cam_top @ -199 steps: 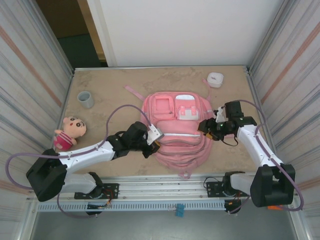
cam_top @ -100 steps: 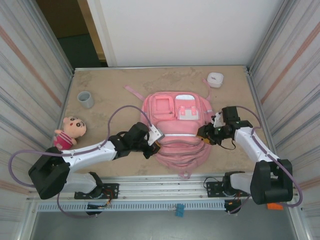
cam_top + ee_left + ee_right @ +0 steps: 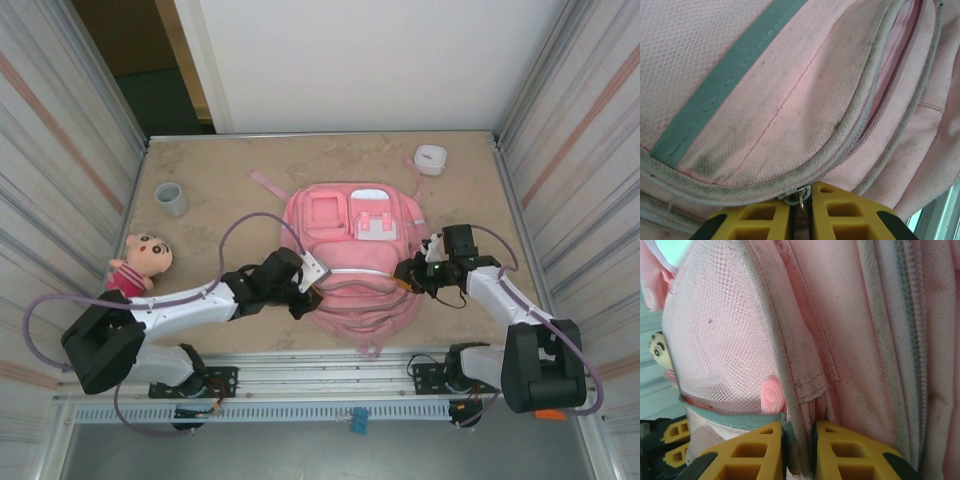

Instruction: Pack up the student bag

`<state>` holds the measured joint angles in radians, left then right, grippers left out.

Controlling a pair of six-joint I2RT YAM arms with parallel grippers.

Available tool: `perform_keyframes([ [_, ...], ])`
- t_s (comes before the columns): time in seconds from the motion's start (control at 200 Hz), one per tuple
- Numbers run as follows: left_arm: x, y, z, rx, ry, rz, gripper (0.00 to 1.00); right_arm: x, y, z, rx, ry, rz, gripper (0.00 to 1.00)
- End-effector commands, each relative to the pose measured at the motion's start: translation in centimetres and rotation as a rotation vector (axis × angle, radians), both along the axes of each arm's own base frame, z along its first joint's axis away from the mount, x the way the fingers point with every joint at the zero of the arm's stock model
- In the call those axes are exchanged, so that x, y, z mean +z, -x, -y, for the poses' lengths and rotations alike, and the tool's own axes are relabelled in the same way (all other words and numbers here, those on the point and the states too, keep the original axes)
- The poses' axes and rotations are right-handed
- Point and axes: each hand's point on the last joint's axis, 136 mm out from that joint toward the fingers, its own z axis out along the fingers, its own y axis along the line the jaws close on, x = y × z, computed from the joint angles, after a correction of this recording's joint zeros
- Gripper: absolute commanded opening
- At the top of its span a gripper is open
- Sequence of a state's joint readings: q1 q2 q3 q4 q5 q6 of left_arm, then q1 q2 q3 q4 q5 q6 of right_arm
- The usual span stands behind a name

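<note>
The student bag (image 3: pixel 355 255), a big pink backpack, lies flat in the middle of the table with its front pockets facing up. My left gripper (image 3: pixel 311 291) is at the bag's left edge. In the left wrist view its yellow fingers (image 3: pixel 760 220) are shut on a small metal zipper pull (image 3: pixel 801 196) below a grey-piped seam. My right gripper (image 3: pixel 405 272) presses against the bag's right side. There its jaws are shut on a fold of pink fabric (image 3: pixel 799 450) beside the mesh front pocket (image 3: pixel 720 340).
A grey cup (image 3: pixel 170 198) and a plush doll (image 3: pixel 140 262) sit at the left of the table. A small white container (image 3: pixel 430 158) stands at the back right. A pink strap (image 3: pixel 265 182) trails from the bag's back left corner. Walls close in on both sides.
My right gripper has moved down and in against the bag's right side and closed on the fabric there. The left arm has shifted only slightly, still on the zipper pull.
</note>
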<state>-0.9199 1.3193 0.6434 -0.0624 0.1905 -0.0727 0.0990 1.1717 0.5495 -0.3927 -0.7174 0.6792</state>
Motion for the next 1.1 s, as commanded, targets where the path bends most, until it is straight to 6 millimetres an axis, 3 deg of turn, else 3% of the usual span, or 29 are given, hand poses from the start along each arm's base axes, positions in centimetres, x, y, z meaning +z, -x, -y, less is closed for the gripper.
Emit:
perform_keyframes([
  [0.0, 2.7, -0.6, 2.7, -0.017, 0.102, 0.054, 0.15, 2.4, -0.7, -1.9, 0.015, -0.118, 0.065, 0.16],
  [0.346, 4.3, -0.4, 4.7, -0.012, 0.179, 0.065, 0.15, 3.8, -1.2, -3.0, 0.041, -0.116, 0.101, 0.16],
  [0.391, 4.1, -0.8, 4.2, 0.018, 0.162, 0.074, 0.12, 4.1, -1.3, -2.6, 0.040, -0.104, 0.104, 0.23],
  [0.486, 3.2, -1.7, 2.6, 0.099, 0.105, 0.100, 0.07, 4.8, -1.4, -1.5, 0.028, -0.077, 0.093, 0.52],
  [0.576, 2.4, -2.1, 1.2, 0.152, 0.060, 0.117, 0.04, 5.3, -1.0, -0.5, 0.006, -0.077, 0.068, 0.58],
  [0.742, 2.0, -2.1, 0.5, 0.176, 0.053, 0.128, 0.04, 4.9, 1.0, -1.2, -0.048, -0.178, 0.015, 0.59],
  [0.872, 2.0, -2.2, 0.7, 0.166, 0.055, 0.132, 0.04, 5.1, 1.8, -0.7, -0.107, -0.188, 0.033, 0.61],
  [1.097, 2.1, -2.2, 1.1, 0.153, 0.060, 0.132, 0.04, 5.5, 1.1, -1.3, -0.139, -0.306, 0.029, 0.55],
])
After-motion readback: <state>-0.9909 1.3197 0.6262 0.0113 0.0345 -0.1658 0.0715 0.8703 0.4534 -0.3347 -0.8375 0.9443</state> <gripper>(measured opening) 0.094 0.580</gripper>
